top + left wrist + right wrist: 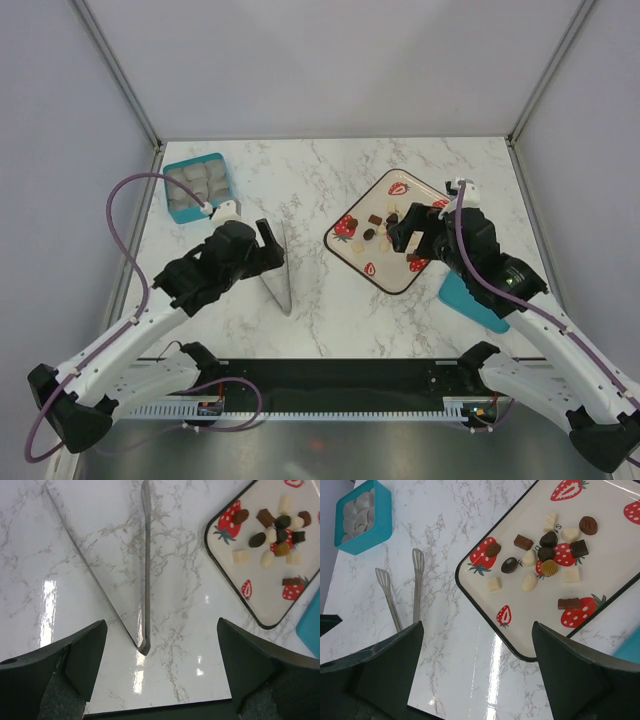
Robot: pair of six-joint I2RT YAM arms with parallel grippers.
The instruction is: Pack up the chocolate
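Lying on plate point(530, 625): chocolate point(549, 539), upper right of frame
Left hand point(161, 630): spread, empty, by tongs point(146, 570) on worktop point(190, 610)
Right hand point(477, 630): spread, empty

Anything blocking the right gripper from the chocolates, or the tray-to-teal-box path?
Nothing visible between the open right gripper and the chocolates. On the way to the teal box, only the metal tongs lie on edge.

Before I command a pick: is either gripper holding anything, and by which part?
Nothing is held. The left gripper stands open near the tongs, the right gripper open over the tray of chocolate.
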